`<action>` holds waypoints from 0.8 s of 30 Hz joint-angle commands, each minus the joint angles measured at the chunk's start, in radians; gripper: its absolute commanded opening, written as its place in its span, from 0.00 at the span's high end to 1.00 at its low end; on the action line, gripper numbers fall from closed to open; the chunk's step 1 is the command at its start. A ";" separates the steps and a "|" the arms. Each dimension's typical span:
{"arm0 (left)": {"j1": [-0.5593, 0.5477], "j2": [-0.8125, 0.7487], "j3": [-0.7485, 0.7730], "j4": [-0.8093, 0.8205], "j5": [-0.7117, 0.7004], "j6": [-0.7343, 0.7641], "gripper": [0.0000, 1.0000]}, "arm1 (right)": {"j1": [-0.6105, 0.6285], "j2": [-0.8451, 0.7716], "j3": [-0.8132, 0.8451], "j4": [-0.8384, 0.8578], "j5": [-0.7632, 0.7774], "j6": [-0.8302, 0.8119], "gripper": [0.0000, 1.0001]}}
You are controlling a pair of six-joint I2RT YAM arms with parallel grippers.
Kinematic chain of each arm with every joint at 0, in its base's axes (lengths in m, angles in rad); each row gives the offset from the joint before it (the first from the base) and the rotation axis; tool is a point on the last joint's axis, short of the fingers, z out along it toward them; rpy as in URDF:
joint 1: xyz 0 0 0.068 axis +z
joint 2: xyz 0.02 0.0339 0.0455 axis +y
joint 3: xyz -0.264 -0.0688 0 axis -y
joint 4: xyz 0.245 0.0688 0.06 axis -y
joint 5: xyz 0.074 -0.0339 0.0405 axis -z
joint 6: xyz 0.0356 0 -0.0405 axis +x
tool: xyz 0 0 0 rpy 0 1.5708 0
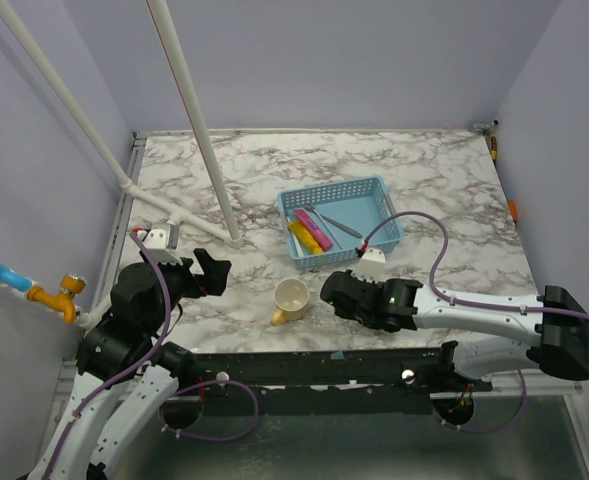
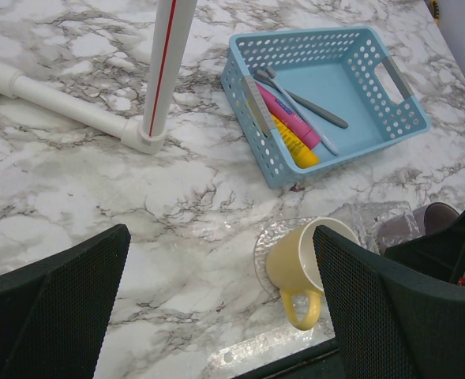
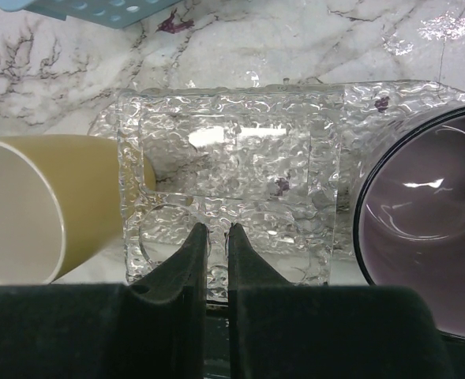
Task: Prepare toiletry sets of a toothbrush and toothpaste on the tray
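The left hand (image 2: 224, 316) hangs above the bench (image 2: 98, 197) with its fingers spread wide, and nothing is between them. Ahead of it and to its right stands a blue basket (image 2: 406, 118). All four things of the toiletry sets lie inside this basket, against its left wall. These are the pink tube (image 2: 291, 118), the yellow tube (image 2: 295, 146) just beside it, the grey brush (image 2: 323, 114) and the pale blue brush (image 2: 324, 142). The two brushes lie slanted, partly over the tubes.

The right hand (image 3: 218, 237) is low over the bench and almost closed, with only a narrow slit between its fingers. Its tips lie over the near edge of a clear tray (image 3: 232, 118) with a bumpy surface. I cannot tell if they pinch the tray. No tube or brush lies on this tray. To the left of this hand a yellow mug (image 3: 98, 181) stands upright, partly on the tray. To its right stands a purple mug (image 3: 421, 229), its mouth up. A corner of the basket shows ahead of this hand, beyond the tray.
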 commanded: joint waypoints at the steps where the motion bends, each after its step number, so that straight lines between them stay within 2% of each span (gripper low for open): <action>1: 0.006 -0.006 -0.004 -0.013 -0.014 -0.004 0.01 | 0.009 0.005 -0.036 0.047 0.057 0.027 1.00; 11: 0.006 -0.007 -0.003 -0.015 -0.018 -0.004 0.01 | 0.009 0.026 -0.058 0.077 0.020 -0.002 1.00; 24: 0.006 -0.010 -0.002 -0.015 -0.018 -0.005 0.01 | 0.035 -0.044 -0.062 0.038 0.020 -0.031 1.00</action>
